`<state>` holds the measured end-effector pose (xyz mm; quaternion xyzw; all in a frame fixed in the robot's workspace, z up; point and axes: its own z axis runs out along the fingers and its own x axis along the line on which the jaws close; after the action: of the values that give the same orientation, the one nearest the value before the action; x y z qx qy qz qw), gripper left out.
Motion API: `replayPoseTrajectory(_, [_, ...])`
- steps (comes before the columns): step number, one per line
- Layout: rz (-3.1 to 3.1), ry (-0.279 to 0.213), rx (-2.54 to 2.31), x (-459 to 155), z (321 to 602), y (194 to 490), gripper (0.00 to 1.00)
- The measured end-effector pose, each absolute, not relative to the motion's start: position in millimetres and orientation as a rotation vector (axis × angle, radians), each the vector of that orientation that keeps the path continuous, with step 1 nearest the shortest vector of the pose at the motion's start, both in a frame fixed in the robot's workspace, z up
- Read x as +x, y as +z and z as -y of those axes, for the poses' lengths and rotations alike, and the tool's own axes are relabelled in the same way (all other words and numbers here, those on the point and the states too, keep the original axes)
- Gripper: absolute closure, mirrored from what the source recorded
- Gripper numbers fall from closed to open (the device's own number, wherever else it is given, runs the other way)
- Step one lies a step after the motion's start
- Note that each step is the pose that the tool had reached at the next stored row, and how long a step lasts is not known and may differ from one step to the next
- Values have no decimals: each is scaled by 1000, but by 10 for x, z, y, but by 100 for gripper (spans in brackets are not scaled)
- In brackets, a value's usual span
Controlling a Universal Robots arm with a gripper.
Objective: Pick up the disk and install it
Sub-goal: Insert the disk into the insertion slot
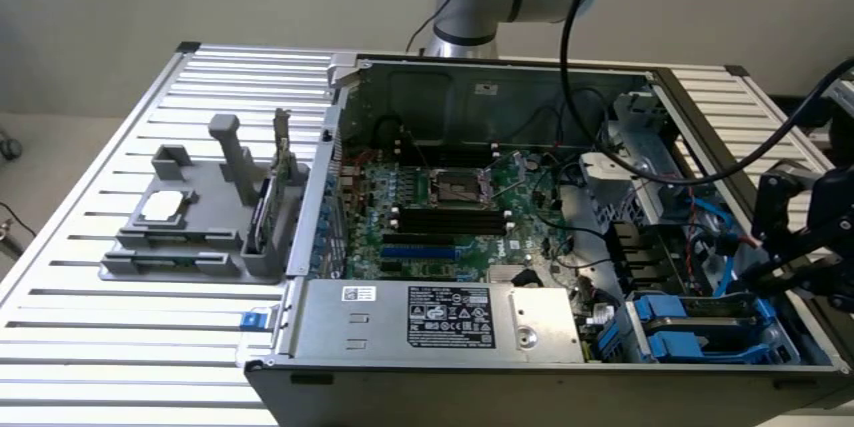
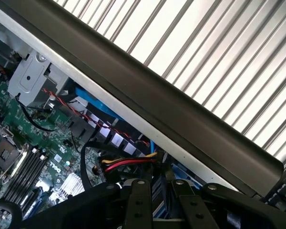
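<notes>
Open grey metal computer case lying on the slatted silver table, green motherboard exposed, large grey labelled power-supply box along the near wall. Black gripper at the exterior view's right, hanging just above the case wall on that side and over the drive bay in the near corner. Cannot tell the gripper's state, open or clamped, from either view. Flat silver disk in its blue plastic carrier judged to be the blue-framed piece lying flat in that corner bay, just beside the power-supply box and below the gripper. Silver face not made out, so placed with some doubt. No contact between gripper and disk readable. In the wrist view, dark case rim running across, with a bundle of red, yellow and black cables just beside the gripper. Step in hand, by judgement: work at the bay itself. To do it well: hold the carrier level and square to the bay, avoid dipping one end first, stay off the case rim, steer clear of the cables to avoid pinching wires beneath the carrier, move slowly, press evenly. Grey plastic fixture with a small square silver chip well apart on the table at the exterior view's left, not part of this.
</notes>
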<state>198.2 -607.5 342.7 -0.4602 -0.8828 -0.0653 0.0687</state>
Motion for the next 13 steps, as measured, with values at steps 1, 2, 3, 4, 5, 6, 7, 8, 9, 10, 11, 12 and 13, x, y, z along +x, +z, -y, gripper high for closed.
replayPoseTrajectory(1, [2658,-197,-1386,1981,6077,3425,78])
replayPoseTrajectory(2, [2658,-197,-1387,1980,6078,3422,78])
replayPoseTrajectory(3, [2658,-197,-1387,1980,6079,3420,78])
replayPoseTrajectory(4, [2658,-198,-1388,1979,6081,3418,78])
replayPoseTrajectory(5, [2658,-198,-1388,1979,6082,3415,78])
replayPoseTrajectory(6, [2658,-198,-1388,1978,6083,3411,78])
replayPoseTrajectory(7, [2658,-199,-1389,1977,6085,3408,78])
replayPoseTrajectory(8, [2658,-199,-1389,1976,6086,3405,78])
replayPoseTrajectory(9, [2658,-199,-1390,1976,6087,3402,78])
replayPoseTrajectory(10, [2658,-200,-1390,1974,6087,3401,78])
replayPoseTrajectory(11, [2658,-200,-1390,1973,6088,3400,78])
replayPoseTrajectory(12, [2658,-200,-1390,1972,6088,3400,78])
replayPoseTrajectory(13, [2658,-201,-1390,1970,6088,3399,78])
